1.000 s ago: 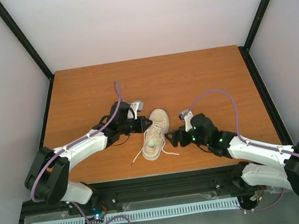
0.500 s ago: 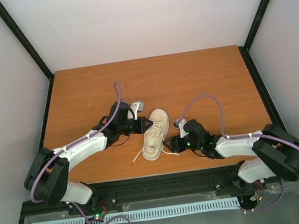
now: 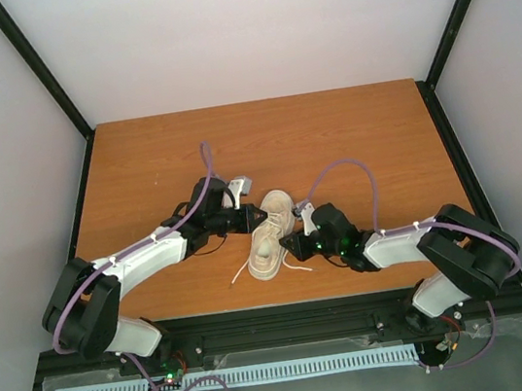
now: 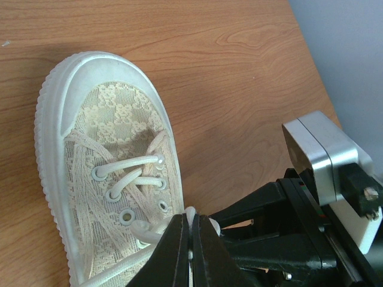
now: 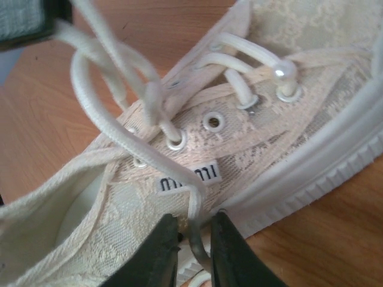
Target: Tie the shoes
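Note:
The cream-beige shoe lies on the wooden table between both arms, toe pointing away; it also fills the left wrist view and the right wrist view. My left gripper is at the shoe's left side, shut on a raised loop of white lace. My right gripper presses against the shoe's right side by the small label, its fingers closed in on a white lace strand running down between them.
Loose lace ends trail on the table near the heel, one to the left and one to the right. The right arm's wrist camera block sits close to the left fingers. Black frame rails border the table.
The right arm has moved left to the shoe's side and its fingers have closed from wide open onto a lace strand. The left arm has kept still, holding its lace.

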`<state>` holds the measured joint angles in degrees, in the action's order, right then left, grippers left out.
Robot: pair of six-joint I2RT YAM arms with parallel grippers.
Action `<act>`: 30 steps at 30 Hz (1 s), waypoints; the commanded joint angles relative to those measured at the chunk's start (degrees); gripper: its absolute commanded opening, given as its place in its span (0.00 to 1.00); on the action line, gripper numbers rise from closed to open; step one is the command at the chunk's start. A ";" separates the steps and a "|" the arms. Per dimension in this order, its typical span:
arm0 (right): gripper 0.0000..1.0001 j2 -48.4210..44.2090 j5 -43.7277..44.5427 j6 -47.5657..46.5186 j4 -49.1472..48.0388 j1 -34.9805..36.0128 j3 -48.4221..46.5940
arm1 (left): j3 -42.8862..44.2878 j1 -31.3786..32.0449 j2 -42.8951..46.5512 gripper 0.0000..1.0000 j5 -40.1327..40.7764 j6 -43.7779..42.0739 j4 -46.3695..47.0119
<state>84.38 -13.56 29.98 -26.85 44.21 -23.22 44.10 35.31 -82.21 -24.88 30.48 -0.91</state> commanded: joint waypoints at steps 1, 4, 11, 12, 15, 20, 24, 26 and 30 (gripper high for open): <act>0.10 0.73 2.01 -0.43 -1.49 0.27 -0.59 | 2.41 -0.42 0.42 0.01 -0.06 -1.39 0.39; 0.03 -0.87 5.62 -0.02 0.62 0.20 -0.16 | 2.02 -0.42 0.76 0.01 1.43 -0.91 0.27; 0.03 -8.63 10.41 -2.61 7.57 -1.82 0.85 | 1.74 -0.68 0.74 0.01 2.32 -0.38 -0.22; 0.03 -10.05 9.48 -3.95 8.54 -1.84 0.51 | 1.78 -0.68 0.78 0.01 2.13 -0.54 -0.31; 0.03 -13.59 2.31 -8.70 11.70 -1.12 -1.67 | 2.21 -0.68 0.79 0.01 -0.09 -1.61 -0.52; 0.03 -12.83 -8.61 -13.71 19.10 2.88 -7.27 | 3.37 -0.68 1.18 0.01 -1.50 -3.50 -2.26; 0.03 -9.32 -11.96 -14.08 20.91 6.39 -10.96 | 4.16 -0.68 1.27 0.01 -4.82 -5.62 -3.00; 0.03 -6.98 -13.85 -13.67 21.26 7.64 -12.69 | 4.24 -0.68 1.67 0.01 -5.66 -6.30 -3.55; 0.03 -3.90 -13.61 -12.19 23.53 8.90 -14.44 | 2.72 -0.68 4.08 0.01 -7.00 -6.68 -2.61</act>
<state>78.13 -24.75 17.76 -7.11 51.90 -35.88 45.65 35.09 -81.97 -28.80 26.11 -4.34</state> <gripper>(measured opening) 0.031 0.032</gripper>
